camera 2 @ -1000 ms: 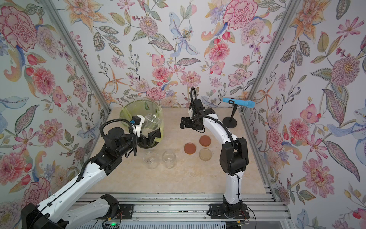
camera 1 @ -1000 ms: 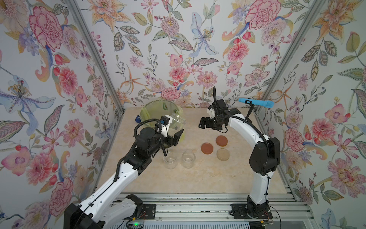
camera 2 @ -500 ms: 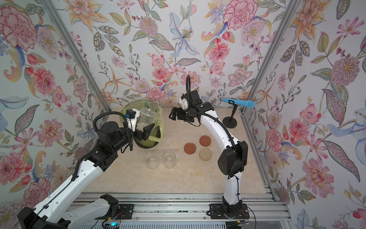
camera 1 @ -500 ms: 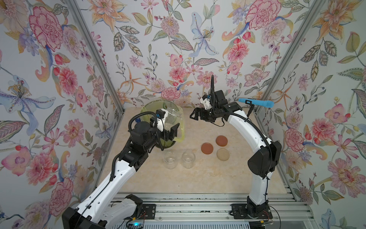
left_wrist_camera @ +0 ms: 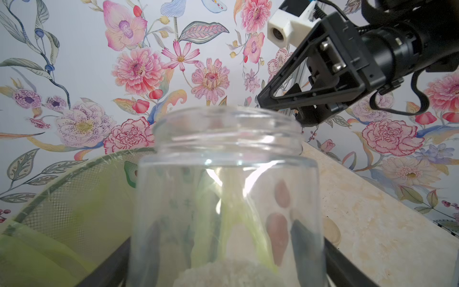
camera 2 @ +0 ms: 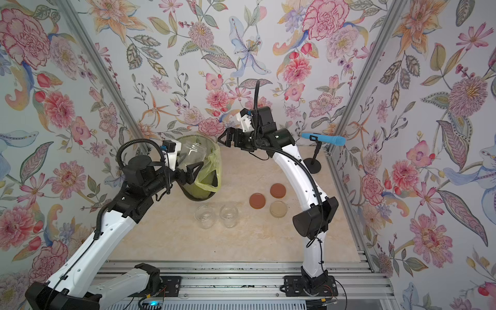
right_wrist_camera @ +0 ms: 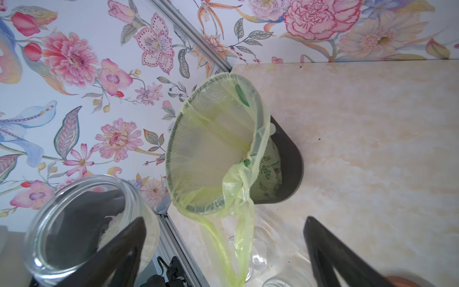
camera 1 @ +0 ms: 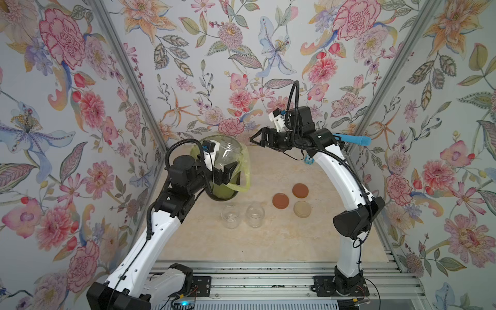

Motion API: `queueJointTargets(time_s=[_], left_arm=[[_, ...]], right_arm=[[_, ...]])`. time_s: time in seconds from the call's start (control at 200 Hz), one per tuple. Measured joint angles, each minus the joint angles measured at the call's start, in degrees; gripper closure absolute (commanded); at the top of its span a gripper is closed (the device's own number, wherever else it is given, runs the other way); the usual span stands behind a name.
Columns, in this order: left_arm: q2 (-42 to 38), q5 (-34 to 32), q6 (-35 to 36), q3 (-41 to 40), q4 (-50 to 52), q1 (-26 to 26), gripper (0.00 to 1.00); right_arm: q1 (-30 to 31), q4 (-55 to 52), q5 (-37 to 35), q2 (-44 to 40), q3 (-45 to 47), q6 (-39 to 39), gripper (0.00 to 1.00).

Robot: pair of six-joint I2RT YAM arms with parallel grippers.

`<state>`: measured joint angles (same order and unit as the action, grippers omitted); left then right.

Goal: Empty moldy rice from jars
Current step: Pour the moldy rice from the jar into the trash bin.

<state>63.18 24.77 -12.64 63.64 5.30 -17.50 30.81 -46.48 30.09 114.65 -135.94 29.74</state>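
- Moldy rice (left_wrist_camera: 229,274) sits as a pale lump at the base of a clear jar (left_wrist_camera: 223,188). That is the end nearest the left end effector (camera 1: 224,167), which grips the jar by its body.
- That jar hangs above the green-lined bin (camera 1: 224,193) at the far left of the desk (camera 1: 268,241), and no view shows it touching the rim.
- Its long axis runs from the left end effector out toward the far right. The mouth is raised and faces away from the grip, so nothing can spill as it lies.
- Just right of the mouth hovers the right end effector (camera 1: 256,139), jaws spread wide and empty, clear of the glass.
- By my reading the right arm does the pour: the mouth has to roll down toward the bin's opening below it.
- Nearer on the desk stand an empty jar (camera 1: 230,216) and a second empty jar (camera 1: 255,214).
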Motion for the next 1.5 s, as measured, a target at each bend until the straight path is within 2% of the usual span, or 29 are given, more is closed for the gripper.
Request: queueJointTargets(time_s=[0.315,0.575,1.136,1.211,1.341,1.501], left_arm=[[4.24,8.52,-5.92,2.69,0.83,4.85,1.0],[7.32,12.35,-9.49,4.04,0.74,5.55,1.0],[9.05,14.1,-10.93,5.16,-1.62,5.6,1.0],[9.14,14.1,-11.04,5.16,-2.36,5.6,1.0],[9.2,14.03,-11.28,5.14,-3.43,5.6,1.0],[9.27,13.81,-11.43,5.07,-3.28,5.73,1.0]], right_arm=[[5.55,0.61,4.98,2.84,-4.96,1.44,0.0],[8.68,2.6,7.06,4.7,-6.43,2.51,0.0],[9.22,5.97,7.54,10.27,-10.78,6.4,0.0],[9.38,7.21,8.09,10.73,-11.08,7.41,0.06],[10.03,9.03,8.94,11.72,-11.26,8.81,0.09],[10.38,10.03,8.92,12.48,-11.39,9.14,0.26]])
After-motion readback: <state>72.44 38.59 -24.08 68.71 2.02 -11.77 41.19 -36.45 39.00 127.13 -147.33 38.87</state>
